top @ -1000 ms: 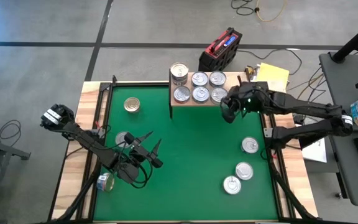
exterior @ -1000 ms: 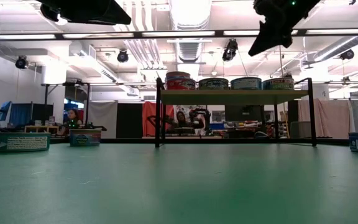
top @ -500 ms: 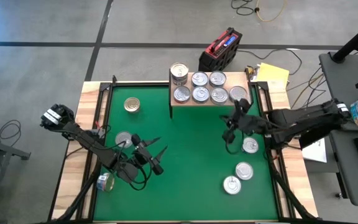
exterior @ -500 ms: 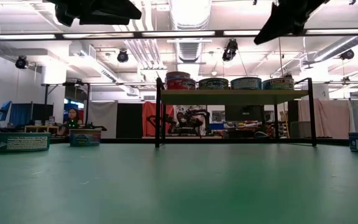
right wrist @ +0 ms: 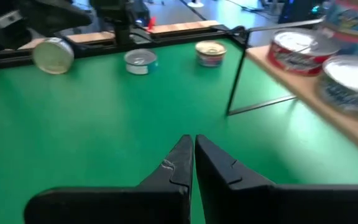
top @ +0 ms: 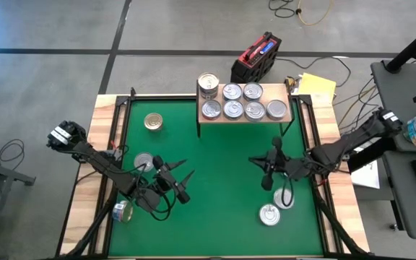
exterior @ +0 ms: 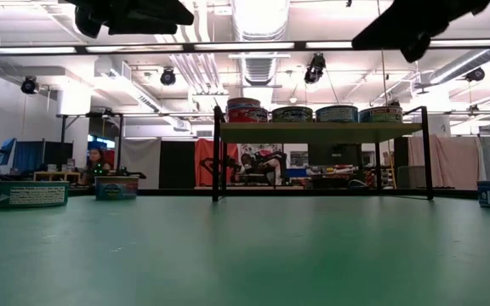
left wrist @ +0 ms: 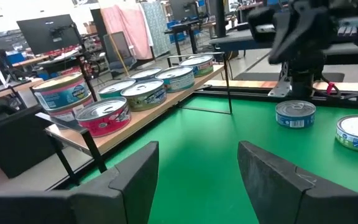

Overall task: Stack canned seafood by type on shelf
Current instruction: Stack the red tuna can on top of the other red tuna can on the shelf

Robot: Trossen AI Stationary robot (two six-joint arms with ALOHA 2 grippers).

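Both arms hover empty above the green mat (top: 222, 180)

Left end effector (top: 181, 180) open, holding nothing, near a can (top: 144, 161); right end effector (top: 267, 167) closed and empty, beside two cans (top: 270, 214); shelf (top: 243, 116) at the mat's far edge carries eight cans (top: 231, 109); one is stacked.

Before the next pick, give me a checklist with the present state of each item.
1. Right tool empty and shut above the mat: ok.
2. Left tool open, holding nothing: ok.
3. Loose cans near the right tool, one in plain sight, another partly under the arm: ok.
4. Shelf front row of four cans filled: ok.
5. Stack on the shelf's back left corner upright: ok.
6. Types matched by label across the shelf: cannot tell.
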